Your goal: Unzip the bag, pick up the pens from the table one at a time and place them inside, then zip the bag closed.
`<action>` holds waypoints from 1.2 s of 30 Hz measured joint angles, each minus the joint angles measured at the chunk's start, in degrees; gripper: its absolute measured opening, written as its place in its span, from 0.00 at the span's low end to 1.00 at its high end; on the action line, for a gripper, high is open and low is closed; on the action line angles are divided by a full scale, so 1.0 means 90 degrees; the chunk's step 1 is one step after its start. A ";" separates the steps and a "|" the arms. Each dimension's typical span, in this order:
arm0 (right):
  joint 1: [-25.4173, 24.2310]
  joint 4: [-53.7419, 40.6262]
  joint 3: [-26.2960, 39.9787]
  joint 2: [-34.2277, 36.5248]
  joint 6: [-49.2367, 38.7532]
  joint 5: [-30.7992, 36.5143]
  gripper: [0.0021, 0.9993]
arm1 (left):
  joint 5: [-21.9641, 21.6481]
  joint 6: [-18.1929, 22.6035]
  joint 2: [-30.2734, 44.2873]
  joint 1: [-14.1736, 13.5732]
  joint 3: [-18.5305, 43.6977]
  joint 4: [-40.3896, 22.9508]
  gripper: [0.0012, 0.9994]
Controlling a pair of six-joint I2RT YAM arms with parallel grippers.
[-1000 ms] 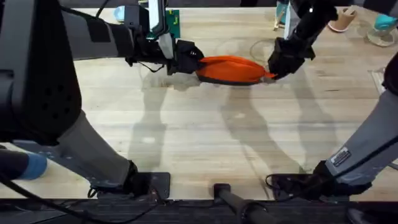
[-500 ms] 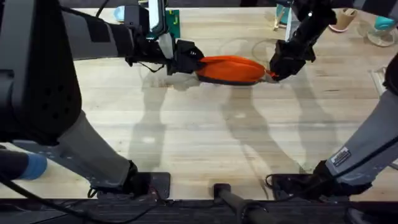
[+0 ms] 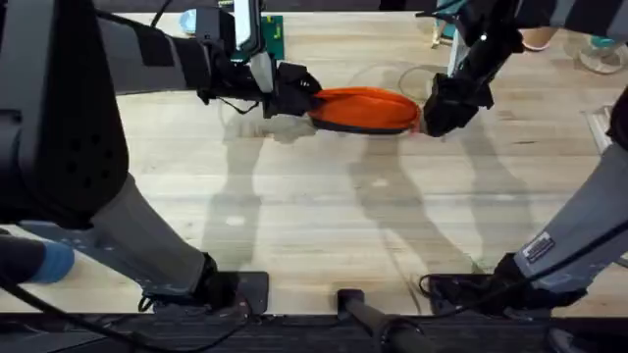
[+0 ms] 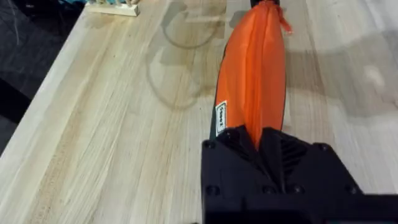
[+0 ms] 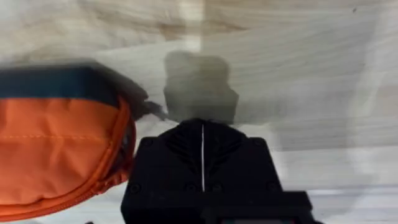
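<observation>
The orange bag [image 3: 363, 108] lies lengthwise at the back of the table [image 3: 314, 216], its zipper seam running along the top [image 4: 255, 74]. My left gripper [image 3: 304, 98] is shut on the bag's left end, and orange fabric runs in between its black fingers [image 4: 258, 134]. My right gripper [image 3: 432, 116] sits at the bag's right end. In the right wrist view its fingers [image 5: 202, 130] are pressed together with nothing visible between them, and the bag's rounded end [image 5: 62, 149] lies just beside them. The pens are out of view.
A green card [image 3: 273, 34] stands behind the left arm. Cups and small items [image 3: 599, 44] crowd the back right corner. A faint ring mark [image 4: 186, 31] lies on the wood near the bag. The table's near half is bare wood.
The right gripper has shifted slightly at the bag's right end. The left gripper and the bag have stayed put.
</observation>
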 joint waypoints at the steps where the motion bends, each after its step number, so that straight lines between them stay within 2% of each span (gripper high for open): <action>1: -0.0002 0.0033 -0.0046 -0.0032 0.0024 -0.0002 0.03 | -0.0001 -0.0002 0.0002 0.0000 0.0000 0.0002 0.04; 15: -0.0002 0.0078 -0.0140 -0.0104 0.0168 0.0014 0.03 | -0.0001 -0.0002 -0.0001 0.0000 0.0000 0.0001 0.04; 21: -0.0006 -0.0294 -0.0129 -0.0109 0.0185 0.0171 0.03 | -0.0001 -0.0002 0.0002 0.0000 0.0000 0.0001 0.04; 26: -0.0006 -0.0724 0.0274 -0.0136 0.0185 0.0226 0.04 | -0.0001 -0.0002 0.0002 0.0000 0.0000 0.0001 0.04; 31: 0.0015 -0.1157 0.1016 -0.0284 0.0181 0.0226 0.20 | -0.0001 -0.0002 0.0001 0.0000 0.0000 0.0001 0.04; 36: 0.0187 -0.1545 0.1715 -0.0367 0.0133 0.0228 0.31 | -0.0001 -0.0002 0.0002 0.0000 0.0000 0.0001 0.04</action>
